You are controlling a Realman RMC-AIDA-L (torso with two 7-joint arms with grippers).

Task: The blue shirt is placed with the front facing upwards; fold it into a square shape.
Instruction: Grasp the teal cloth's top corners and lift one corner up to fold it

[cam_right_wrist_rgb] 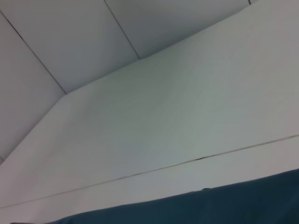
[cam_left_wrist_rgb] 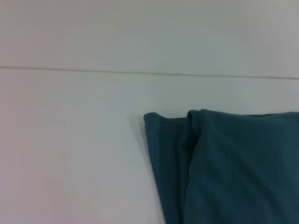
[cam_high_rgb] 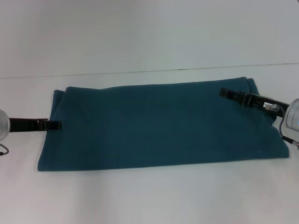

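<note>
Head view: blue shirt [cam_high_rgb: 159,126] folded into long band on counter [cam_high_rgb: 149,196]; left tool [cam_high_rgb: 55,124], right tool [cam_high_rgb: 226,93] at its ends, right one open, left one's grip cannot be told.

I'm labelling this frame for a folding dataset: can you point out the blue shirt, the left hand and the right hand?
blue shirt [cam_high_rgb: 159,126]: head view, middle of the folded cloth.
left hand [cam_high_rgb: 55,124]: head view, tip at the shirt's left edge.
right hand [cam_high_rgb: 226,93]: head view, tip over the shirt's far right corner.

No writing, label or number can be read anywhere; the blue shirt [cam_high_rgb: 159,123] shows only plain cloth.
</note>
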